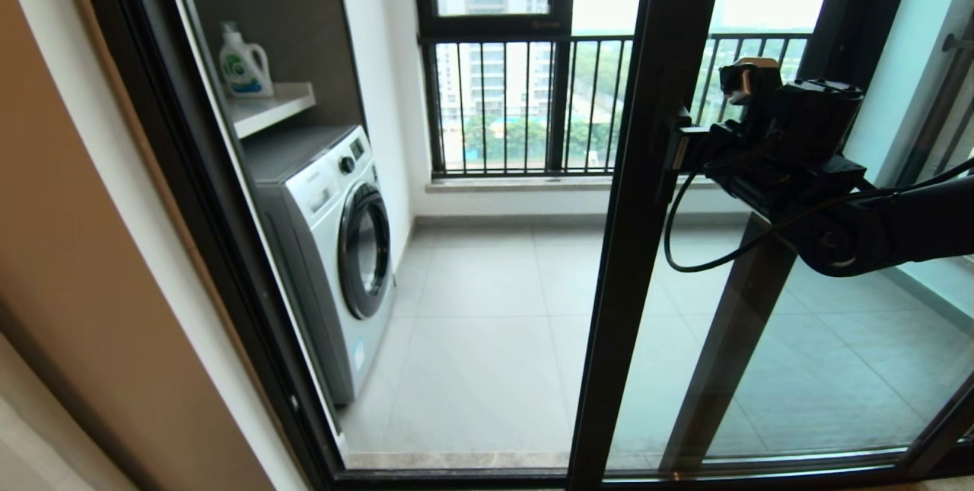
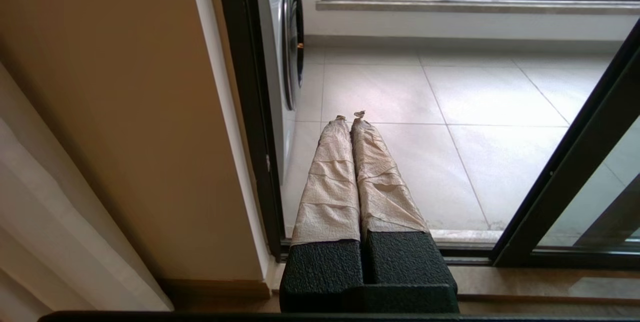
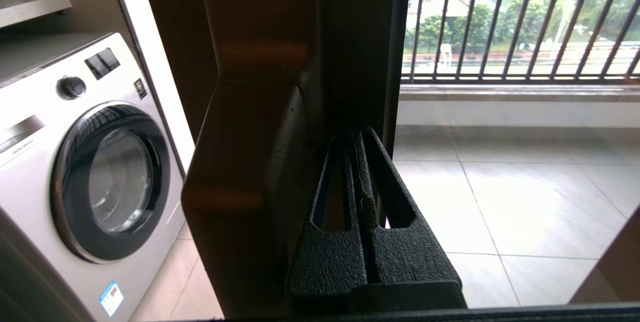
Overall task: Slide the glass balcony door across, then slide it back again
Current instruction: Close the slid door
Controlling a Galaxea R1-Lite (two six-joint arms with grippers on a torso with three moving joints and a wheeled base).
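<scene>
dark brown-black door frame (image 1: 639, 194); white washing machine (image 1: 335, 247); pale grey floor tiles (image 1: 487, 339)

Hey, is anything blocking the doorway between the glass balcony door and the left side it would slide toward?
Nothing visible blocks it. The glass balcony door has open tiled floor to its left; the washing machine sits back on the balcony, behind the track. The right end effector, shut, is at the door's handle; the left end effector hangs low by the threshold.

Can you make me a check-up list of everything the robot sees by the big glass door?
Surface: pale tiled balcony floor, bare.
Job's things: glass balcony door partly open; dark handle on its upright.
Clutter: washing machine; detergent bottle on shelf.
Grippers: right claw shut, tips tucked beside the handle; left claw shut, low by the doorway, idle.
Cables: black cable looping under the right arm.
Surroundings: railing bars, buildings, trees.
</scene>
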